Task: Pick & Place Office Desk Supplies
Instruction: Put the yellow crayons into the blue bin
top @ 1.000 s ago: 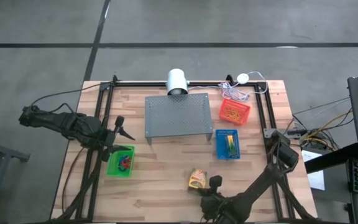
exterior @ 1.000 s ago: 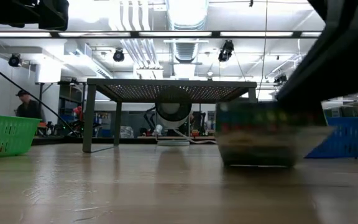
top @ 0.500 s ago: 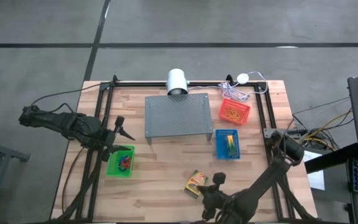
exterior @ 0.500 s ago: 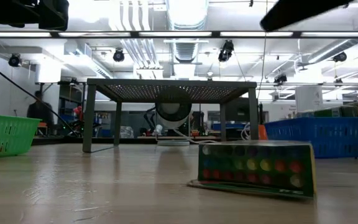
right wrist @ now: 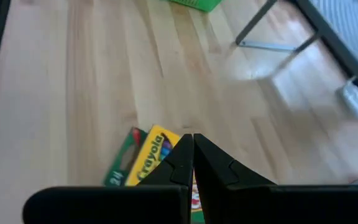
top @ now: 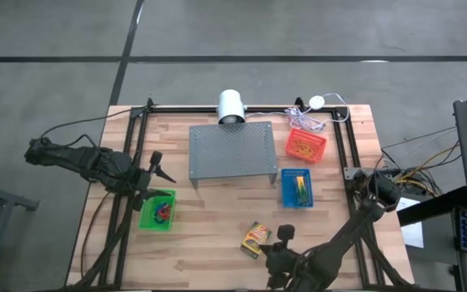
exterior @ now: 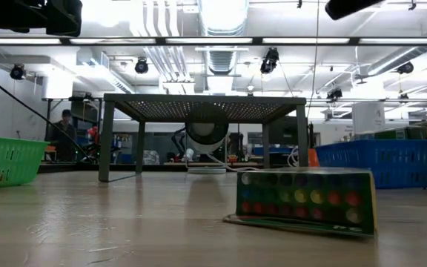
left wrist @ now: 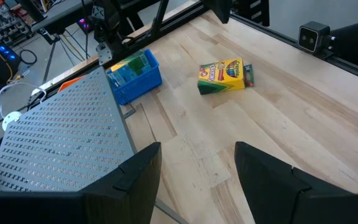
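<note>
The green-and-yellow crayon box (top: 256, 238) lies flat on the wooden table near its front edge, also seen in the low view (exterior: 306, 200) and the left wrist view (left wrist: 222, 76). My right gripper (top: 283, 234) hovers just right of and above it, its fingers shut (right wrist: 193, 149), touching nothing; the box (right wrist: 143, 160) shows below the tips. My left gripper (top: 156, 167) waits open (left wrist: 197, 165) at the table's left, above the green basket (top: 157, 210), which holds red and blue bands.
A grey perforated stand (top: 232, 152) fills the table's middle back, with a white cylinder (top: 232, 105) behind it. A red basket (top: 306, 144) with orange bands and a blue basket (top: 297, 188) sit to the right. A person (exterior: 65, 137) stands in the room behind.
My right gripper has risen off the crayon box, staying shut. The box, blurred and standing taller in the low view a second ago, has turned a little and shifted slightly toward the near edge; it now lies flat and still.
</note>
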Available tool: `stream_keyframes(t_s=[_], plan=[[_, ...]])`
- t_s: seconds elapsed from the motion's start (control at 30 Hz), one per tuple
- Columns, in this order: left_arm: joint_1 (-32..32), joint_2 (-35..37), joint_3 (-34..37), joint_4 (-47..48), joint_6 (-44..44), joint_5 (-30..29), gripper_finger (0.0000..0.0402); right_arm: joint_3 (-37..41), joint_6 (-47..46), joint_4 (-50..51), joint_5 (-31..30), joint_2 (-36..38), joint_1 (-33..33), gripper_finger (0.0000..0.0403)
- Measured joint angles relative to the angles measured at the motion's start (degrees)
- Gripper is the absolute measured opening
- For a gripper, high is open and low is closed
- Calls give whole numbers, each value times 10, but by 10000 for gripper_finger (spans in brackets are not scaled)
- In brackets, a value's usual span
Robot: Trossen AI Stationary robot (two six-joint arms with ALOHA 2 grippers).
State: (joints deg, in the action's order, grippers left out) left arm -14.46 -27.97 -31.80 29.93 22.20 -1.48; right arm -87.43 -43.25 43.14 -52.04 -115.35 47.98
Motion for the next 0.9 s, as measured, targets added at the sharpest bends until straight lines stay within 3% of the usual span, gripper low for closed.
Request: stream_keyframes(t_s=[0.43,0.73,0.9], plan=[[0,0,0,0,0,0,209,0,241,26,5,4,-14,8],[0,0,0,0,0,0,209,-1,429,30,193,58,-71,9],[0,0,0,1,0,0,209,-1,466,26,244,82,-107,38]])
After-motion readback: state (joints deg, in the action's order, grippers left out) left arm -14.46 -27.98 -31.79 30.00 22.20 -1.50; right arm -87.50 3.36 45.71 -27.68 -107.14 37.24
